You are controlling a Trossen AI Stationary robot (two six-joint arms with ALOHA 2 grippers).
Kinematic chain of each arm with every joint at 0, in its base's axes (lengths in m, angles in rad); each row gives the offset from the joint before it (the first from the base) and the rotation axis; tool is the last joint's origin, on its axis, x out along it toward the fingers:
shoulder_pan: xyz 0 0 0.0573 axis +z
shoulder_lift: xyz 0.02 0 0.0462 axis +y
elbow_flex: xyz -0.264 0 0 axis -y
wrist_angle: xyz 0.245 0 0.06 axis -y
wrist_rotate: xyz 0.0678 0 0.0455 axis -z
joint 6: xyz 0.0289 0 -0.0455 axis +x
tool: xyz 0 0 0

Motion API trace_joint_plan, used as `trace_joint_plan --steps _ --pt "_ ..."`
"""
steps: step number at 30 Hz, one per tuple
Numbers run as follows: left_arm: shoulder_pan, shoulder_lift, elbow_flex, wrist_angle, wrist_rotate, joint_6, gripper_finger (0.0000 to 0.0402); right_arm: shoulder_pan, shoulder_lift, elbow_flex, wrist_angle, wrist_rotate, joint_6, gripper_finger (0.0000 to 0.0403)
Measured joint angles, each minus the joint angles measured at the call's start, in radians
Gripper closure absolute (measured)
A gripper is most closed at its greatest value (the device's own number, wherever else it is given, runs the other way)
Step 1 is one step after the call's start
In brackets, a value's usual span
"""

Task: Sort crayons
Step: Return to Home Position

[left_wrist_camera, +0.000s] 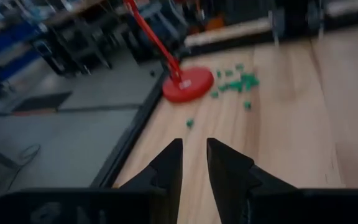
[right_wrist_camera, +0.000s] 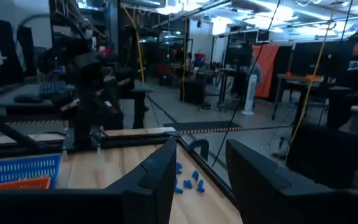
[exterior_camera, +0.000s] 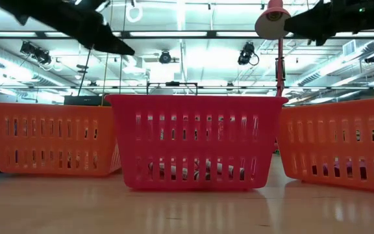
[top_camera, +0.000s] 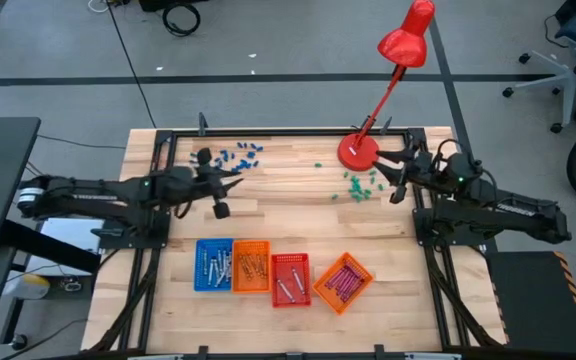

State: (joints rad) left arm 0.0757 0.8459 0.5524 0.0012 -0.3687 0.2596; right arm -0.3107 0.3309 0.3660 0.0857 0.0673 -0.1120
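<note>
The jaws of the left gripper (left_wrist_camera: 194,144) are held a little apart and those of the right gripper (right_wrist_camera: 201,146) are spread wider — nothing is gripped by either. The left is raised near the blue bits (top_camera: 240,155), the right beside the red lamp (top_camera: 358,152) and the green bits (top_camera: 360,185). The crayons (top_camera: 342,281) are laid in four small bins (top_camera: 290,257) — a row at the side of the table (top_camera: 288,215) opposite the lamp.

There are four trays: one blue tray (top_camera: 198,265), one red tray (top_camera: 290,257) and two orange trays (top_camera: 251,243) (top_camera: 330,268). One lamp (top_camera: 358,152). Two arms (top_camera: 118,193) (top_camera: 498,210). Two scatters: blue bits (top_camera: 240,155) and green bits (top_camera: 361,184). The crayons (top_camera: 343,282) and bits are too small to count singly.
</note>
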Motion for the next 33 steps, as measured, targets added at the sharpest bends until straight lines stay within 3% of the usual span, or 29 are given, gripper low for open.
trace_joint_plan --steps 7,16,26,33 --pt "0.000 -0.134 -0.203 0.254 0.000 -0.041 0.0320 -0.002 -0.012 0.000 0.004 0.048 -0.037 0.0259" --pt "-0.001 -0.286 -0.368 0.407 0.000 0.034 0.0320 -0.032 -0.055 -0.085 0.103 0.076 -0.045 0.0259" --pt "0.011 -0.517 -0.461 0.388 0.000 0.087 0.0320 -0.104 -0.139 -0.226 0.212 0.095 0.049 0.0262" --pt "0.080 -0.597 -0.462 0.272 0.030 0.072 0.0339 -0.183 -0.143 -0.227 0.211 0.020 0.068 0.0281"
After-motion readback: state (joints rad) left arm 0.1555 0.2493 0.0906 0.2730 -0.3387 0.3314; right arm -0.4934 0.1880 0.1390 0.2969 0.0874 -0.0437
